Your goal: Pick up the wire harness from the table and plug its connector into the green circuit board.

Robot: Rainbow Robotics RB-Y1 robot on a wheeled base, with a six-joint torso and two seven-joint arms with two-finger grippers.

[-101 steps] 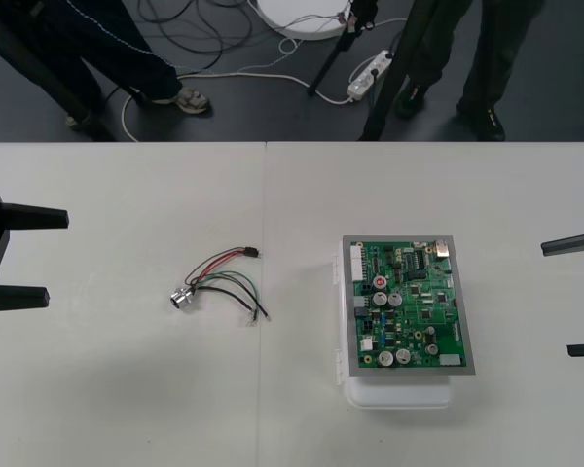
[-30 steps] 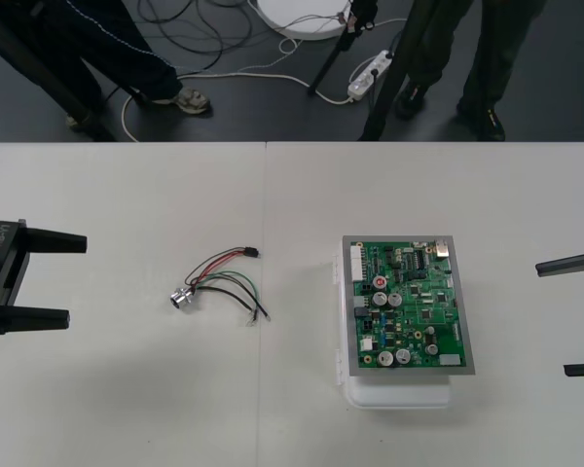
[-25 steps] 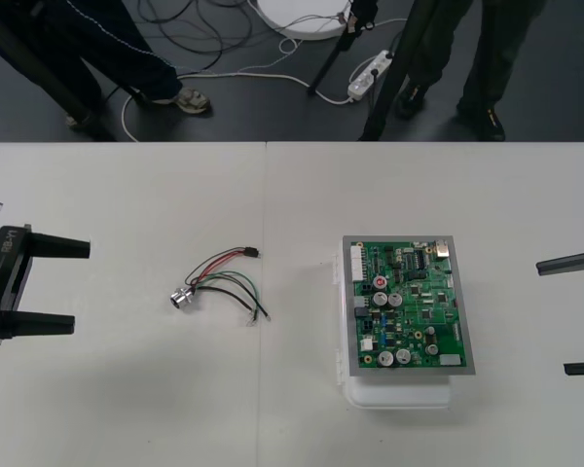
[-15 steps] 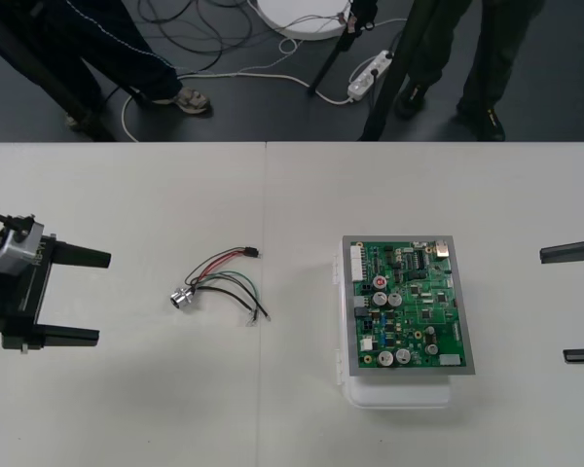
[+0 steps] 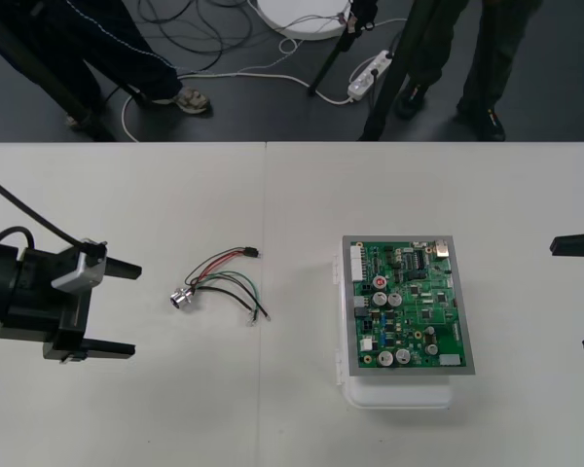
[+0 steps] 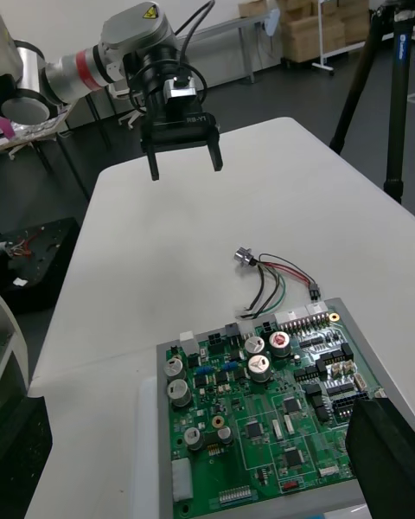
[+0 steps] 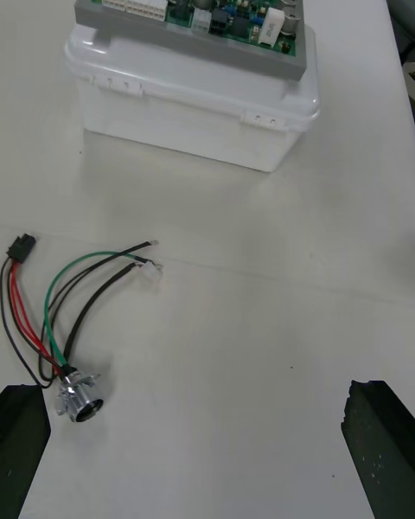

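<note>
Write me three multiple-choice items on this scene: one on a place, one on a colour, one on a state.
1. Where does the harness lie?
A. on the table, between the left gripper and the board
B. plugged into the board
C. on the floor

2. What colour is the base under the board?
A. blue
B. black
C. white

3. How do the left gripper's fingers stand?
A. shut on the harness
B. open, with nothing between them
C. shut on the board's edge

Answers:
1 A: it lies loose on the table, touching neither gripper nor board.
2 C: the base shows white below the green board.
3 B: the two fingers stand far apart, short of the harness.
</note>
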